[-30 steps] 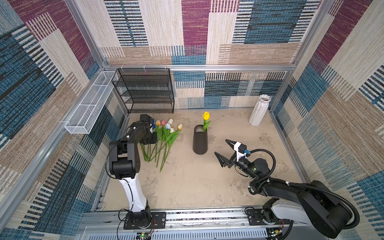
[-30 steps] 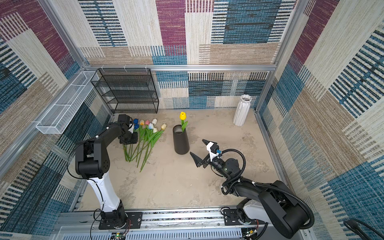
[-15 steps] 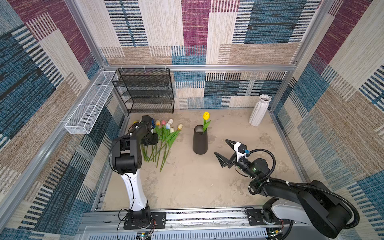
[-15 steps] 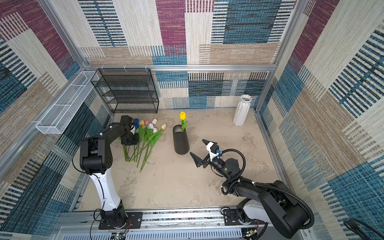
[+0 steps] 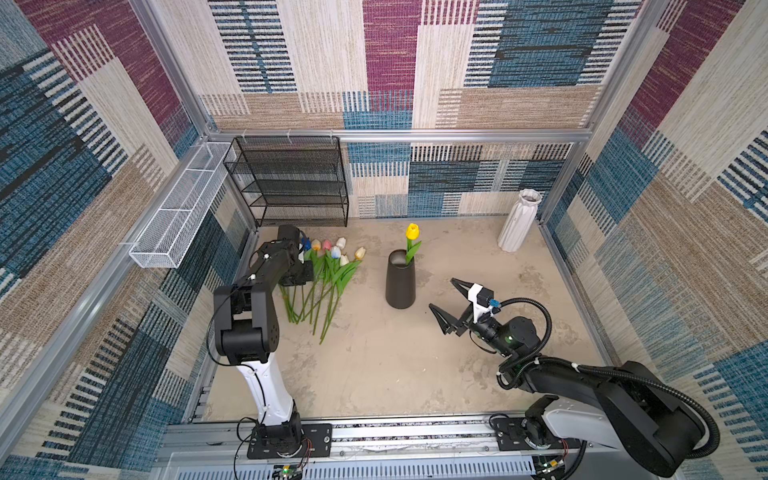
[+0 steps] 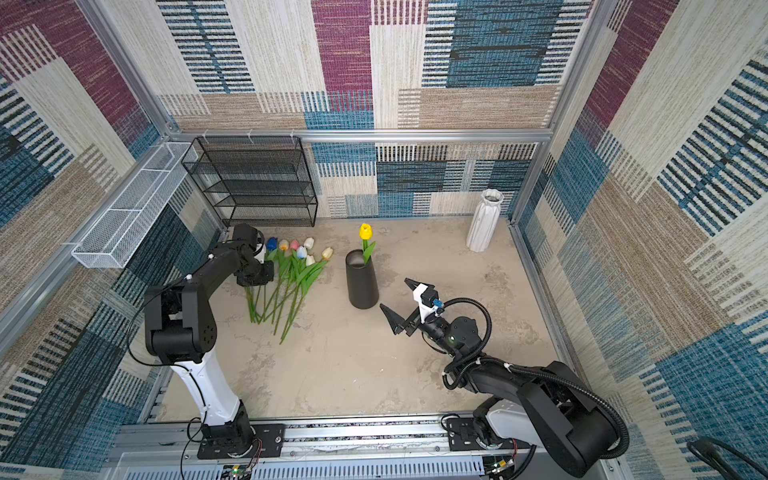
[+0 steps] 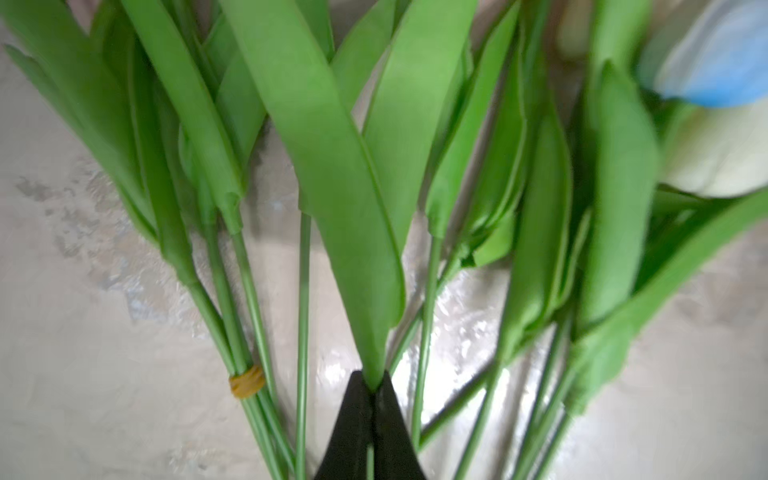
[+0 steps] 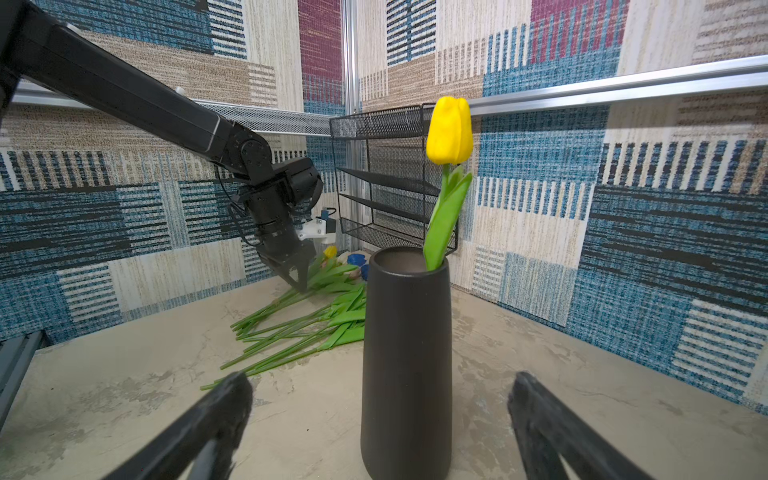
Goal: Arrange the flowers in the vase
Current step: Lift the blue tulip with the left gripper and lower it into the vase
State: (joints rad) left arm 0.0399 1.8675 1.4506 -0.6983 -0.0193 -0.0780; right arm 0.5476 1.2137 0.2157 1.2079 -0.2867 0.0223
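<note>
Several loose flowers (image 5: pixel 328 274) (image 6: pixel 291 272) lie in a fan on the floor at the left, heads toward the back wall. My left gripper (image 7: pixel 375 384) (image 8: pixel 301 286) points down into the pile and is shut on one flower's green stem where a broad leaf (image 7: pixel 332 187) begins. A dark vase (image 5: pixel 400 282) (image 6: pixel 362 282) (image 8: pixel 405 353) stands upright in the middle with a yellow tulip (image 5: pixel 412 231) (image 8: pixel 449 131) in it. My right gripper (image 5: pixel 441 293) (image 6: pixel 394 293) (image 8: pixel 380 379) is open, just right of the vase and facing it.
A white ribbed vase (image 5: pixel 518 220) stands in the back right corner. A black mesh shelf (image 5: pixel 291 183) stands against the back wall behind the pile. A white wire basket (image 5: pixel 178 212) hangs on the left wall. Carpeted walls enclose the floor.
My left gripper has closed on a stem in the pile, and its arm has shifted slightly over the flowers. The right arm and the vase have not moved.
</note>
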